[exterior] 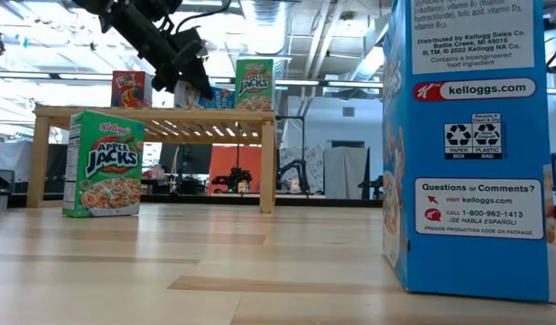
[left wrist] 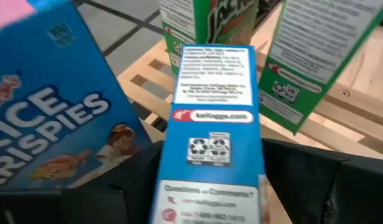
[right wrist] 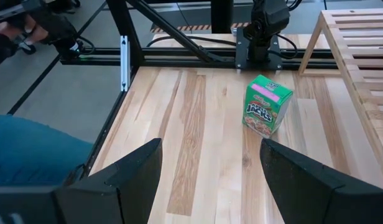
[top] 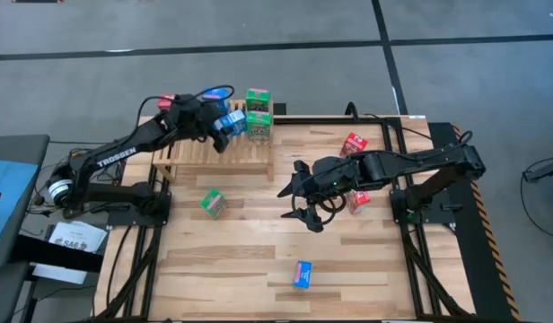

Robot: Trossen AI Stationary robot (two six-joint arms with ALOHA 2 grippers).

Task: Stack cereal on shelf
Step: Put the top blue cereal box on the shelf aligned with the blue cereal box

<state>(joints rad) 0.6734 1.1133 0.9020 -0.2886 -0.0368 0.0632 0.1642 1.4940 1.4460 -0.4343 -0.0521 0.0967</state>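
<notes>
The slatted wooden shelf [top: 214, 154] stands at the table's far left. On it are two green cereal boxes [top: 258, 111], a red box [top: 166, 100] and a blue Rice Krispies box [left wrist: 48, 118]. My left gripper [top: 220, 126] is over the shelf top, shut on another blue box [left wrist: 213, 124], next to the green boxes [left wrist: 316, 56]. My right gripper [top: 299, 203] is open and empty above the table's middle. It faces a green box [right wrist: 266, 112] that stands on its bottom on the table [top: 213, 203]. My left gripper pinches the blue box's two broad faces [left wrist: 173, 180] between its two fingers [left wrist: 132, 190], at the box's end nearest the wrist. The narrow printed side [left wrist: 215, 93] faces the wrist camera. The box is at shelf-top height [exterior: 202, 97]; whether it rests on the slats I cannot tell.
Two red boxes [top: 353, 144] [top: 357, 201] lie on the table's right side near my right arm. A blue box [top: 302, 274] stands near the front edge, close to the low camera [exterior: 472, 144]. A person's blue-clad leg [right wrist: 30, 152] shows beyond the table's front edge.
</notes>
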